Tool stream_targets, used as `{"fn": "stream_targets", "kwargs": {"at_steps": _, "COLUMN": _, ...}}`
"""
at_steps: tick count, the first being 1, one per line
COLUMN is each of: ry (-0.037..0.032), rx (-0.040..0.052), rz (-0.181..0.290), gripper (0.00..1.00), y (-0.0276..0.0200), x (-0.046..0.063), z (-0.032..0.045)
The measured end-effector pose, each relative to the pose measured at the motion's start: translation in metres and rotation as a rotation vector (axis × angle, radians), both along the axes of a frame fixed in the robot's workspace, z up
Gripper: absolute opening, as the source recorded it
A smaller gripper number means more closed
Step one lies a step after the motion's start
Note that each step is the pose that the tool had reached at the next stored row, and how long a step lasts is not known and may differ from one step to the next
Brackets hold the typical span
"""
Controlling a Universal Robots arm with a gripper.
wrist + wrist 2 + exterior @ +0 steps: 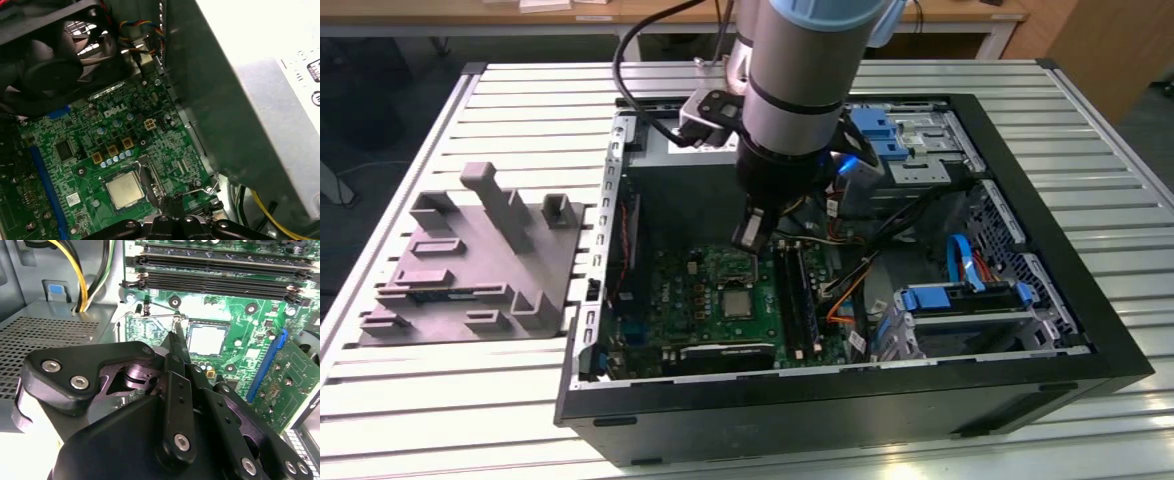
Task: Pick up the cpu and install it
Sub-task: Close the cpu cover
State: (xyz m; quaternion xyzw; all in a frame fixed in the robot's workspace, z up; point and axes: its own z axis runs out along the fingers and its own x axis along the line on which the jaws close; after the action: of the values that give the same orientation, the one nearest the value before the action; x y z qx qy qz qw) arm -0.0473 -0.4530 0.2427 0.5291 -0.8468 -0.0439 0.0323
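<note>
On a white slatted metal table lies an open black computer case, filling the centre and right of the exterior view. At the left of that frame sits a grey moulded tray with upright posts. Along the top edge a wooden desk stands behind the table, with dark floor at the upper left.

Inside the case, a green motherboard covers the floor at lower centre. A blue drive bracket sits at upper right, and blue cables run to another drive cage at lower right. In the second wrist view, 4 black memory slots cross the top and yellow and black wires run at upper left, beside a perforated grey metal box.

The cpu is a small flat square with a pale silvery-grey top, seated in its socket on the motherboard; it shows at lower centre in the first wrist view, at centre right in the second wrist view, and at lower centre in the exterior view.

The gripper hangs from the arm just above the board. Its fingers are pressed together at the tips, holding nothing. Those tips sit just beside the socket's edge, near a thin metal lever, with the cpu next to them, not between them.
</note>
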Motion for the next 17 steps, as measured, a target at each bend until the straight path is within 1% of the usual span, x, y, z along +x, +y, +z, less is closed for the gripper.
{"fn": "stream_targets", "kwargs": {"at_steps": 14, "ry": 0.0000, "rx": -0.0014, "rz": 0.000, "gripper": 0.11, "y": -0.0137, "x": 0.000, "z": -0.0002}}
{"fn": "stream_targets", "kwargs": {"at_steps": 17, "ry": 0.0000, "rx": -0.0013, "rz": 0.000, "gripper": 0.11, "y": -0.0146, "x": 0.000, "z": -0.0003}}
